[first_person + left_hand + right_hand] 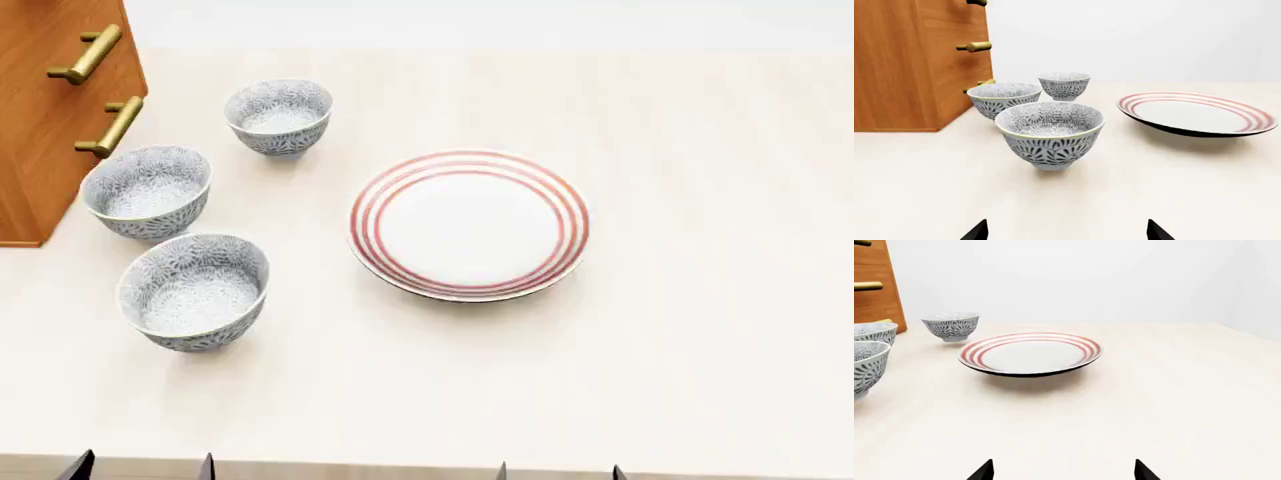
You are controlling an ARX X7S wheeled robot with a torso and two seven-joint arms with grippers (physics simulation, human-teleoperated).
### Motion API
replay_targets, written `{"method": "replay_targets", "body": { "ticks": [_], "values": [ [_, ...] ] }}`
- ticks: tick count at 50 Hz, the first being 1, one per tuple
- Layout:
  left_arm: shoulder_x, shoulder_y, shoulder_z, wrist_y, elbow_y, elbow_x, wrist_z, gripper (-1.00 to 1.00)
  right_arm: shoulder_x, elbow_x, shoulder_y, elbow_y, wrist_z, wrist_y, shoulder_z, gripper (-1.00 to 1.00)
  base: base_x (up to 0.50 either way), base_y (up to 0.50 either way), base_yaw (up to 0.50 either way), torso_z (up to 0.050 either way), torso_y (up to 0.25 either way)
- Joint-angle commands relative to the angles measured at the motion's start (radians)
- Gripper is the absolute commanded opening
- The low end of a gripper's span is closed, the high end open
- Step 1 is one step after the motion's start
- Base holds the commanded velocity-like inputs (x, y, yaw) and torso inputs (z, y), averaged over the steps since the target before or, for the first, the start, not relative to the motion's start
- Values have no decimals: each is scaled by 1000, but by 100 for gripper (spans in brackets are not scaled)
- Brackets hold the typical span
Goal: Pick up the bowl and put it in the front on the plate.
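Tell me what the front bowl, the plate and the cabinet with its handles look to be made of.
Front bowl: looks like glazed ceramic, white with a dense grey-blue flower pattern inside and out.
Plate: probably glazed ceramic too, smooth white with thin red rings near the rim and a dark underside.
Cabinet: wood or wood veneer, warm orange-brown with visible grain.
Handles: brass-like metal, dull gold bars.

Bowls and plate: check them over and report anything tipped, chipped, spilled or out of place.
Nothing stands out. The three bowls stand upright and apart beside the cabinet; the plate lies flat, empty and unmarked.
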Motion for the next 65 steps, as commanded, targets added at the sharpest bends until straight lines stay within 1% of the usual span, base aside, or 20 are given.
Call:
{"method": "replay_targets", "body": {
  "ticks": [1, 7, 15, 17, 20, 22, 25, 29, 30, 33, 34, 37, 43, 47, 51, 65],
  "values": [
    [-13, 0, 11, 7, 13, -13, -35, 100, 17, 5, -7, -5, 18, -12, -27, 100, 0, 0, 0, 0, 0],
    [-36, -4, 34, 4, 11, -19, -74, 100, 38, 13, -12, -13, 48, -21, -51, 100, 0, 0, 0, 0, 0],
    [-52, -7, 53, 3, 11, -34, -95, 100, 55, 27, -11, -20, 67, -23, -70, 100, 0, 0, 0, 0, 0],
    [-57, -5, 60, 10, 10, -28, -102, 100, 58, 32, -10, -12, 70, -29, -72, 100, 0, 0, 0, 0, 0],
    [-60, -4, 54, 15, 21, -60, -98, 100, 62, 41, -13, -12, 79, -42, -72, 100, 0, 0, 0, 0, 0],
    [-65, -10, 56, 42, 18, -52, -107, 100, 65, 44, -14, -19, 86, -55, -71, 100, 0, 0, 0, 0, 0],
    [-77, -25, 46, 29, 84, -55, -122, 100, 79, 53, -12, -59, 91, -64, -61, 100, 104, 0, 0, 0, 0],
    [-101, -28, 36, -32, 239, -83, -119, 100, 107, 93, -13, -216, 92, 15, -39, 100, 375, 0, 0, 0, 0],
    [-112, -34, 35, -83, 294, -92, -116, 100, 117, 104, -13, -286, 95, 54, -30, 100, 500, 0, 0, 0, 0],
    [-130, -42, 37, -137, 357, -99, -114, 100, 133, 108, -14, -365, 103, 103, -26, 100, 500, 0, 0, 0, 0],
    [-141, -48, 35, -183, 405, -108, -112, 100, 143, 115, -12, -415, 108, 146, -18, 100, 500, 0, 0, 0, 0],
    [-156, -52, 33, -205, 460, -107, -114, 100, 160, 127, -5, -469, 109, 197, -12, 100, 500, 0, 0, 0, 0],
    [-183, -86, -9, -349, 588, -182, -114, 100, 204, 161, -6, -614, 96, 298, -4, 100, 500, 0, 0, 0, 0],
    [-196, -95, -20, -372, 618, -200, -117, 100, 221, 181, -1, -680, 107, 337, 15, 100, 500, 0, 0, 0, 0],
    [-203, -103, -22, -391, 631, -213, -124, 100, 231, 189, 0, -702, 115, 338, 32, 100, 500, 0, 0, 0, 0],
    [-217, -102, -23, -395, 637, -243, -137, 100, 251, 212, -11, -731, 122, 333, 39, 100, 500, 0, 0, 0, 0]
  ]
}}
